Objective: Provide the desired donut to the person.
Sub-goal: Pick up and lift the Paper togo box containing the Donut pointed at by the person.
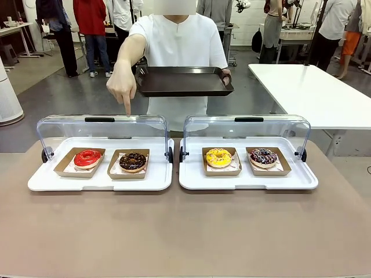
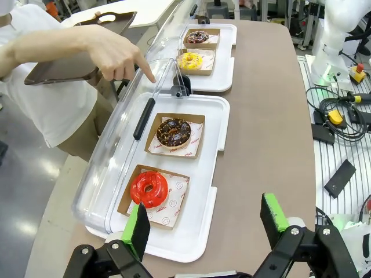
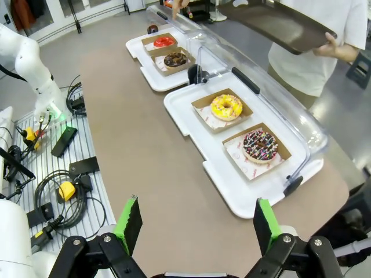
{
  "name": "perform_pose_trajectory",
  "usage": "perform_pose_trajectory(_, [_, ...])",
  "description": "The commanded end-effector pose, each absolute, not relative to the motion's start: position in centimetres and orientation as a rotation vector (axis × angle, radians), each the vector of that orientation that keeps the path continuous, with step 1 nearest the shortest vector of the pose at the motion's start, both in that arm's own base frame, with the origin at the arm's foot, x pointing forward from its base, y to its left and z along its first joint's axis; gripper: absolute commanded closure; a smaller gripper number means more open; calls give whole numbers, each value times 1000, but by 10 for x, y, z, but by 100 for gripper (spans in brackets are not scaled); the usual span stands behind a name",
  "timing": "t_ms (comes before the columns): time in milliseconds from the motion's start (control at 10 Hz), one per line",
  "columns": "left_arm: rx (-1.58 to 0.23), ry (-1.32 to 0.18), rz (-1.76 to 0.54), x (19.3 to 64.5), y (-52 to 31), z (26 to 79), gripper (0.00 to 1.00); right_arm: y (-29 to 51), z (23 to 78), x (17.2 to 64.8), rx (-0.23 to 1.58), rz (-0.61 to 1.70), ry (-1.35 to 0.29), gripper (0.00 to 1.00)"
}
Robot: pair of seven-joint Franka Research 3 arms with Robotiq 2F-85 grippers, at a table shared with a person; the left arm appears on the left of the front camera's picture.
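Four donuts sit in brown paper trays on two white serving trays. The left tray holds a red donut (image 1: 87, 157) (image 2: 149, 189) and a chocolate donut (image 1: 133, 161) (image 2: 173, 132). On the right tray lie a yellow donut (image 1: 218, 157) (image 3: 226, 106) and a dark sprinkled donut (image 1: 263, 156) (image 3: 259, 145). The person (image 1: 177, 46) stands at the far side, holding a dark tray (image 1: 182, 81) in one hand. Their other hand (image 1: 122, 87) (image 2: 119, 58) points a finger down over the open lid above the chocolate donut. My left gripper (image 2: 203, 229) and right gripper (image 3: 197, 226) are open and empty, back from the trays.
Clear hinged lids (image 1: 103, 128) (image 1: 248, 128) stand open behind both white trays (image 1: 98, 180) (image 1: 249, 180). The brown table (image 1: 185, 231) is bare in front. A white table (image 1: 313, 92) stands at the far right. Cables and boxes (image 2: 336, 116) lie beside the table.
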State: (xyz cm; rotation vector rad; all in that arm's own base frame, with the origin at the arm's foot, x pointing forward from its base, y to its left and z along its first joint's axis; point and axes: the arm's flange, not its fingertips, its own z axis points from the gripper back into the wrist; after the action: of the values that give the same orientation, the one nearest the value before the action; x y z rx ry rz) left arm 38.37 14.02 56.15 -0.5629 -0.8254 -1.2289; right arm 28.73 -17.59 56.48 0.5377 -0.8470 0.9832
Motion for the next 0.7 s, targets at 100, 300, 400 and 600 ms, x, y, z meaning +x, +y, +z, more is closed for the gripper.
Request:
perform_pose_trajectory(100, [-561,-819,-1234,383,141,561,0,-176,565,288,546,991,-860,0])
perform_pose_trajectory(300, [-561,-819,-1234,383,141,561,0,-176,565,288,546,991,-860,0])
perform_pose_trajectory(400, [-561,-819,-1234,383,141,561,0,-176,565,288,546,991,-860,0])
perform_pose_trajectory(600, [-561,-819,-1234,383,141,561,0,-176,565,288,546,991,-860,0])
